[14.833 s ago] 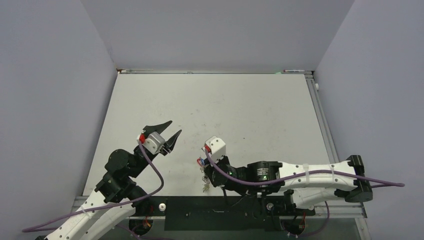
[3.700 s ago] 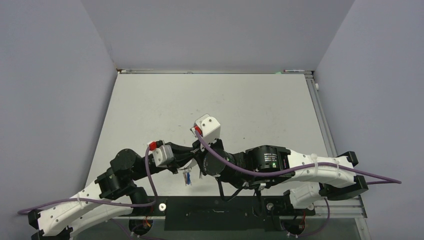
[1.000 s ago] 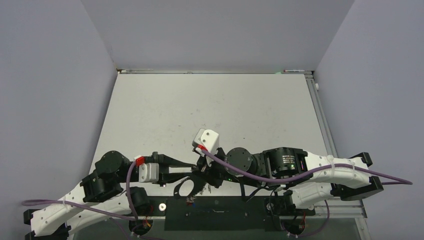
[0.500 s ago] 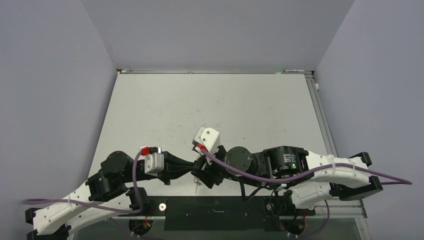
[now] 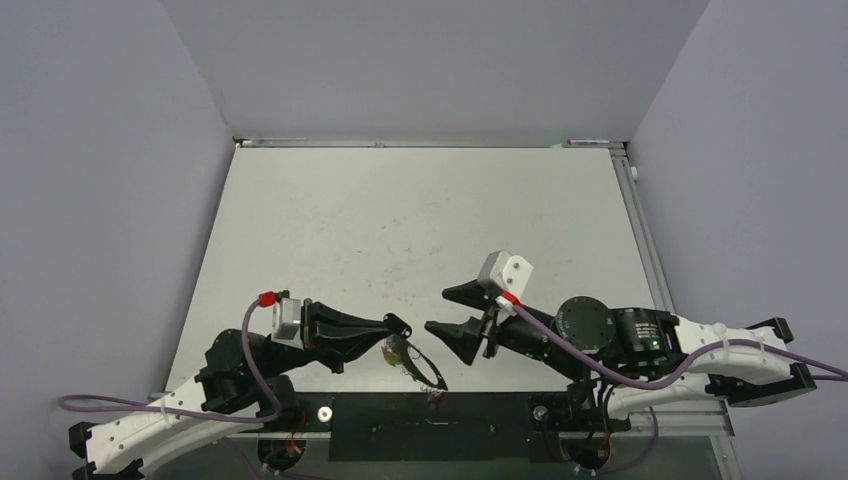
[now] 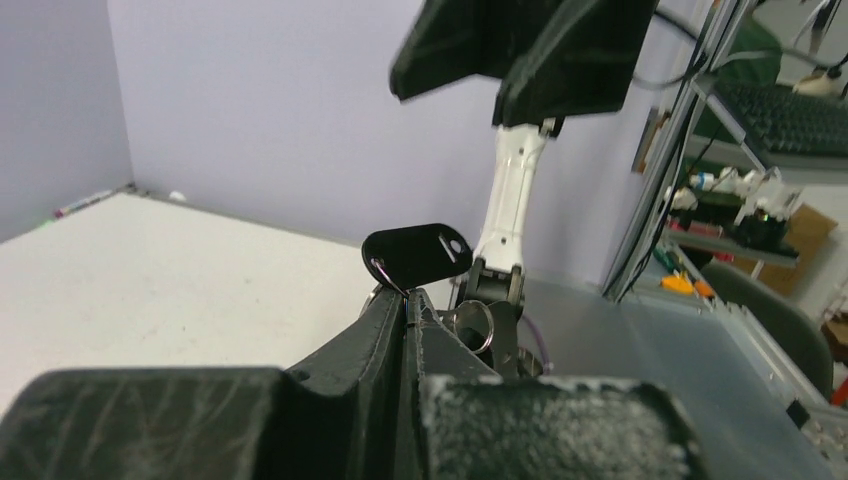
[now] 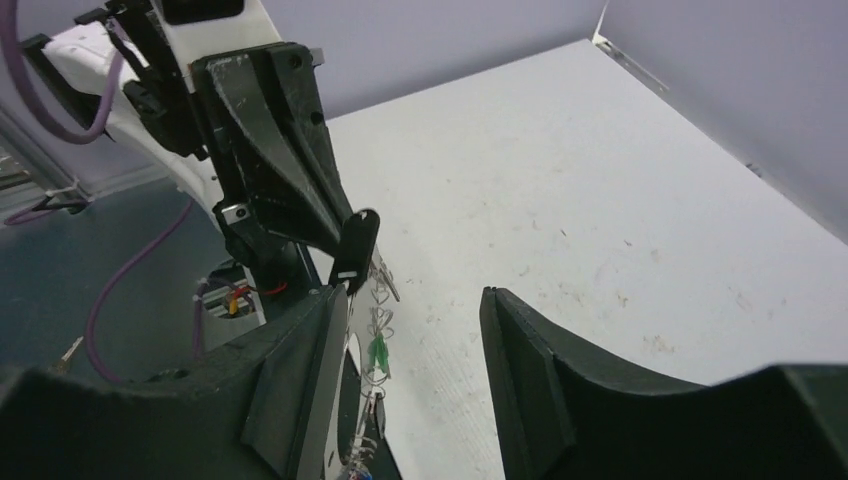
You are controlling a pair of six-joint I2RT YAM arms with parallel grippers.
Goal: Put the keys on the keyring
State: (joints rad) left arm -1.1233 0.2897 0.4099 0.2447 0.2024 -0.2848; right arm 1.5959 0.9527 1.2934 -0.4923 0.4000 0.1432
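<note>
Two arms: white shells with black joints, both reaching in toward the middle.
Left gripper: matte black tapered fingers pressed together, pinching a black tab.
Black tab: flat, smooth oval with a small hole, standing up from the fingertips.
Keyring: thin wire oval, hanging at the left fingertips.
Keys: small metal bunch, one green-headed, dangling below the tab.
Right gripper: wedge-shaped black fingers spread apart, just beside the keyring, not touching it.
Table: pale, flat, lightly scuffed.
</note>
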